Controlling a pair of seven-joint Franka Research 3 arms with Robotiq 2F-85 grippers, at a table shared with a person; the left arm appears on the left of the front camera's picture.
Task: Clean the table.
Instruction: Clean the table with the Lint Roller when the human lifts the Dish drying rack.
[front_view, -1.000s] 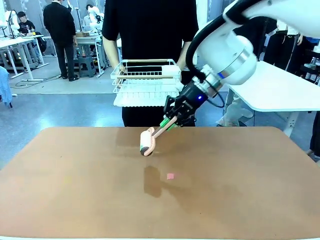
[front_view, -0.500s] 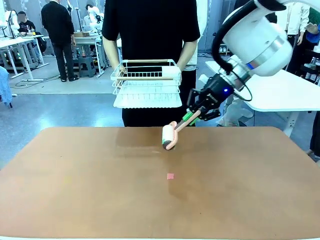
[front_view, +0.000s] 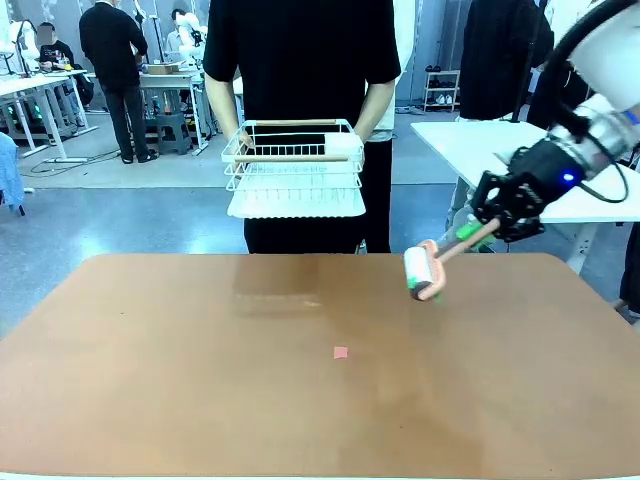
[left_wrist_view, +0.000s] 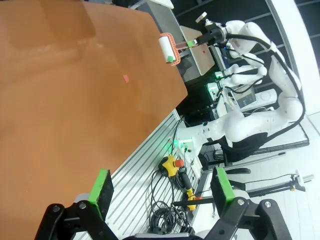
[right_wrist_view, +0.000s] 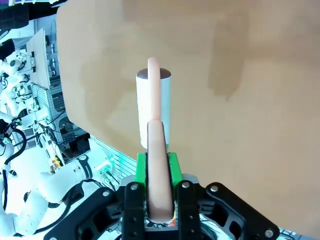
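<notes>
My right gripper (front_view: 478, 233) is shut on the pink handle of a lint roller (front_view: 422, 272), held just above the far right part of the reddish-brown table (front_view: 150, 380). In the right wrist view the roller (right_wrist_view: 154, 107) points away from the gripper (right_wrist_view: 159, 175), its white roll over the table (right_wrist_view: 250, 75). A small pink scrap (front_view: 341, 352) lies near the table's middle, left of and nearer than the roller. My left gripper (left_wrist_view: 162, 190) hangs open off the table's (left_wrist_view: 60, 100) edge, and from there the scrap (left_wrist_view: 125, 77) and the roller (left_wrist_view: 166, 47) show far off.
A person stands at the far side holding a white wire basket (front_view: 293, 170) above the table's far edge. A smaller white table (front_view: 520, 150) stands behind my right arm. Cables and other equipment lie below the left gripper.
My right arm has swung to the right with the lint roller, from left of the table's centre line to its far right part. The pink scrap has stayed put.
</notes>
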